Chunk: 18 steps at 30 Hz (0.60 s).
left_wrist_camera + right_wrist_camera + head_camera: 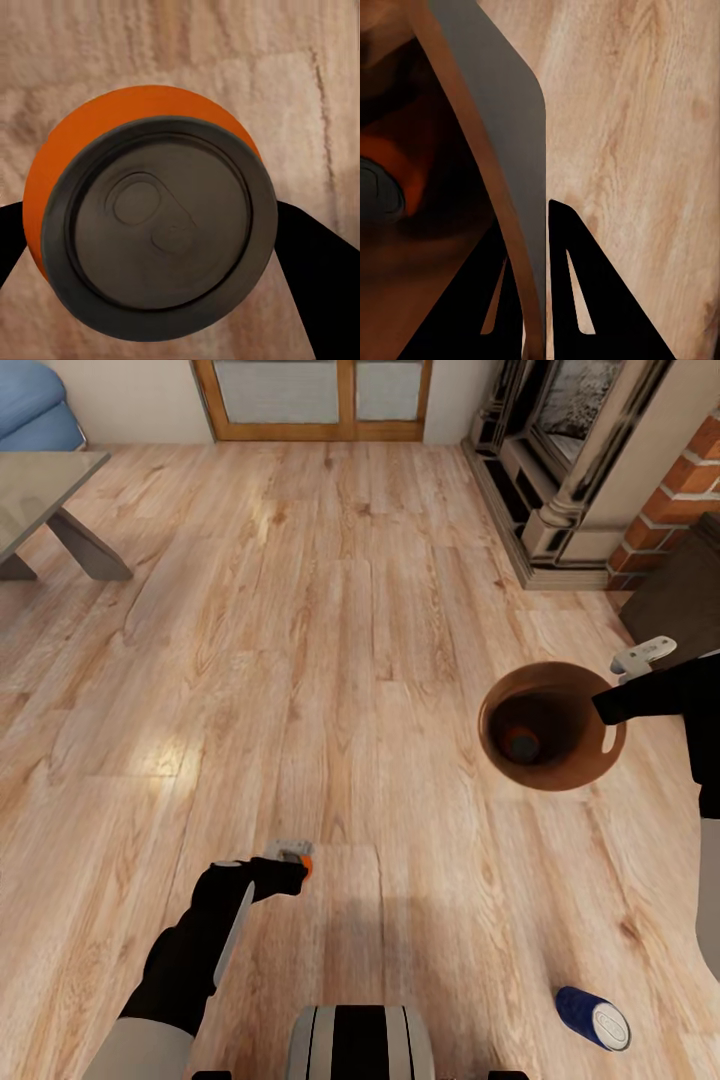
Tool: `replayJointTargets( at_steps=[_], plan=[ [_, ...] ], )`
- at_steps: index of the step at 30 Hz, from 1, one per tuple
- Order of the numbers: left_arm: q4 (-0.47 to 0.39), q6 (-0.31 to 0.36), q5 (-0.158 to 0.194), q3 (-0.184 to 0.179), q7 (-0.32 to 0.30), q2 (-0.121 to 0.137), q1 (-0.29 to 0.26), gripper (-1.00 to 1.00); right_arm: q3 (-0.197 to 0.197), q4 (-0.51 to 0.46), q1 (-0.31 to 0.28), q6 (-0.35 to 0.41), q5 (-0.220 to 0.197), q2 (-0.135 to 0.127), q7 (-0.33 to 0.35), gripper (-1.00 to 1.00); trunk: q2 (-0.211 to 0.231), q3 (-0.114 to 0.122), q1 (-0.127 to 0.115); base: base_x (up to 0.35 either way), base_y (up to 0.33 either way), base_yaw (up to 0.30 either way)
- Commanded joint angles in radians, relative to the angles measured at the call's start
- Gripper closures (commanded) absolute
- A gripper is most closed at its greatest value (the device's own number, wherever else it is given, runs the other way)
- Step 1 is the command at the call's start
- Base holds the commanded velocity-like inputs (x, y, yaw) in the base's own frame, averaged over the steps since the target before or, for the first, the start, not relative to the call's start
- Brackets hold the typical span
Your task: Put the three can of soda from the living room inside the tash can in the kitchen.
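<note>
- Wood floor [330, 640] of the living room, head view: left gripper [290, 857] closed on an orange can [306, 860], mostly hidden by the fingers. Copper bin [590, 760] is held off the floor near the fireplace [560, 470], an orange can [520, 744] at its bottom. Right gripper [628, 678] at the bin's rim, fingertips hidden. Blue can [592, 1018] stands upright, well apart from the bin. Table [45, 490] and sofa [35, 405] cut off at the edge.
- Left wrist view: can [150, 225] top-on between dark fingers [315, 277], over floor.
- Right wrist view: fingers [585, 300] pinch the bin wall [487, 172]; can inside [379, 187] partly cut off.
</note>
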Motion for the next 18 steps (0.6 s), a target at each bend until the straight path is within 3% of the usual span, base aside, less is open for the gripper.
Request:
replayJointTargets(
  at_steps=[1, 13, 18],
  plan=[
    [-0.002, 0.0, -0.001, 0.0, 0.0, 0.0, 0.0, 1.0, 0.0, 0.0, 0.0, 0.003, -0.004, 0.001, 0.005, 1.0, 0.0, 0.0, 0.0, -0.131, 0.0, 0.0],
    [-0.012, 0.007, -0.002, 0.0, 0.0, 0.0, 0.0, 1.0, -0.003, -0.002, 0.008, 0.003, -0.002, 0.001, 0.006, 1.0, 0.0, 0.0, 0.0, -0.288, 0.0, 0.0],
    [-0.03, 0.008, -0.002, 0.0, 0.0, 0.002, 0.0, 1.0, 0.0, -0.003, 0.041, 0.003, -0.001, 0.006, 0.006, 1.0, 0.0, 0.0, 0.0, -0.274, 0.0, 0.0]
  ],
)
